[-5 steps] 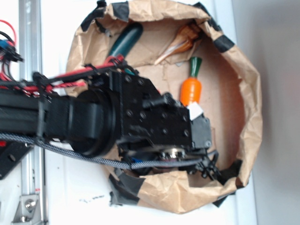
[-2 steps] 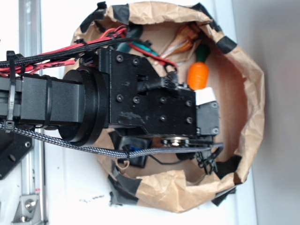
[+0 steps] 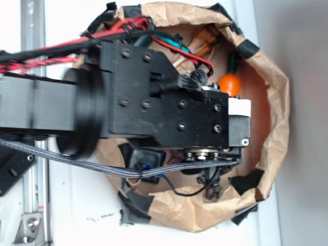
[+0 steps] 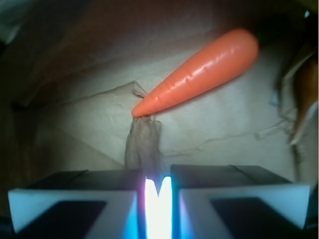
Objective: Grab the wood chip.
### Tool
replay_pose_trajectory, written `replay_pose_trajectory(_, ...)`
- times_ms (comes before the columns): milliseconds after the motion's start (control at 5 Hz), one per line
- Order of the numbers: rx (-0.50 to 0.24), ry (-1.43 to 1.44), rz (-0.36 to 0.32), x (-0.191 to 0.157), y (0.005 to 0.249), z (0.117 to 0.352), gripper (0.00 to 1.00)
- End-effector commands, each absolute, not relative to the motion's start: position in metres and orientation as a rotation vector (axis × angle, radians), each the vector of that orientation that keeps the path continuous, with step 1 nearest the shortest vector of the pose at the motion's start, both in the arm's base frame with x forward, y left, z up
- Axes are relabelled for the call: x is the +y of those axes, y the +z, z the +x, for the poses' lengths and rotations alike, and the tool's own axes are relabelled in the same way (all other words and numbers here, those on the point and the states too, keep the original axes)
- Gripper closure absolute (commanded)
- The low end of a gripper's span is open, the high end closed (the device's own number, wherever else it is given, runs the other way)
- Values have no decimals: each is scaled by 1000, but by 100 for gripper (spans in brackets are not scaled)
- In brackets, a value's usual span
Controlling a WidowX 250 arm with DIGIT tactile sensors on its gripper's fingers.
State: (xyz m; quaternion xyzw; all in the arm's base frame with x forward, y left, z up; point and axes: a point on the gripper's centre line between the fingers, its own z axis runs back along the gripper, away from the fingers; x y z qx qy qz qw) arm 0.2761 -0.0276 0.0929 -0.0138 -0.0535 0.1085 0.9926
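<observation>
In the wrist view the wood chip [image 4: 142, 142], a small rough brown piece, runs from the carrot's tip down toward the narrow gap between my fingers. My gripper [image 4: 155, 175] is shut above its near end, and bright light shows through the slit left between the jaws. The orange toy carrot [image 4: 199, 69] lies diagonally just beyond, its tip touching the chip's far end. In the exterior view the black wrist block [image 3: 169, 107] covers the chip and the fingers. Only the carrot's [image 3: 231, 82] top end shows beside it.
Everything sits inside a crumpled brown paper bag [image 3: 274, 102] with black tape patches [image 3: 246, 182] on its rim. An amber-brown object [image 3: 206, 42] lies at the bag's far side. A small black-and-blue part [image 3: 146, 160] shows under the arm. White table surrounds the bag.
The arm has grown larger in the exterior view and shifted up and right, now covering most of the dark green toy vegetable. The carrot appears further right and more hidden.
</observation>
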Motion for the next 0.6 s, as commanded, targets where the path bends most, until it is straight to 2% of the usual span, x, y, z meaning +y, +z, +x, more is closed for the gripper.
replay_pose_trajectory(0,-136,286,-1,-18,102,291,0)
replay_pose_trajectory(400,-102,201,-42,-26,71,272,0)
